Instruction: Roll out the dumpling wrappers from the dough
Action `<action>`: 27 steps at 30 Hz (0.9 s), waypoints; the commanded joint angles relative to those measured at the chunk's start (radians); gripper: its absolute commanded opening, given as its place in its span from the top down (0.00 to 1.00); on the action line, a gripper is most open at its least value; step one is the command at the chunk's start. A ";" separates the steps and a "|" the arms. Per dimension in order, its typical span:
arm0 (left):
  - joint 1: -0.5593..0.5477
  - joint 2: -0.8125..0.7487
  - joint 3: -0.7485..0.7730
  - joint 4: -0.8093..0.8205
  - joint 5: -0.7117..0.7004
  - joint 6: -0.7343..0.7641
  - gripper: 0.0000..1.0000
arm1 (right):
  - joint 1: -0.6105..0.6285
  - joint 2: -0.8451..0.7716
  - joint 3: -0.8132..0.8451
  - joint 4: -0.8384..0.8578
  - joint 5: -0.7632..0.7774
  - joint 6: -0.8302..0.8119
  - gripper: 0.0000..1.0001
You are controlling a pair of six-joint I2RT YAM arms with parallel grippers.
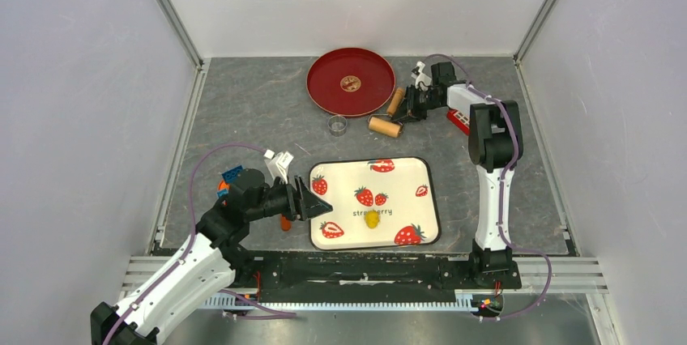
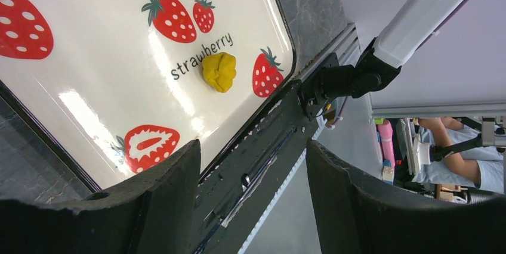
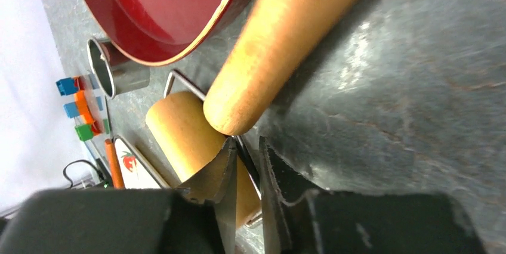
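Red plate (image 1: 328, 78), strawberry tray (image 1: 401, 179), sm. metal ring (image 1: 338, 125), blue block (image 1: 232, 173)

"What's the room like on your feed?"

"From the top camera I see pale, plain walls (image 1: 73, 118) on the left, back and right. Aluminium posts (image 1: 170, 13) run up the two back corners."

"And the table?"

"The table (image 1: 243, 110) is dark grey and mottled like stone. My right wrist view shows a soft sheen on it. A metal rail (image 1: 567, 268) runs along the near edge."

"Anything past the cell?"

"In the left wrist view I see a person (image 2: 471, 158) in a light blue top, and something pink (image 2: 386, 141) just beside them, too small to name. The light is even and the shadows are faint."
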 commanded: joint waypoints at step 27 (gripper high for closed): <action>0.001 0.102 0.093 -0.014 -0.015 0.047 0.31 | 0.021 -0.503 -0.460 0.079 0.102 -0.039 1.00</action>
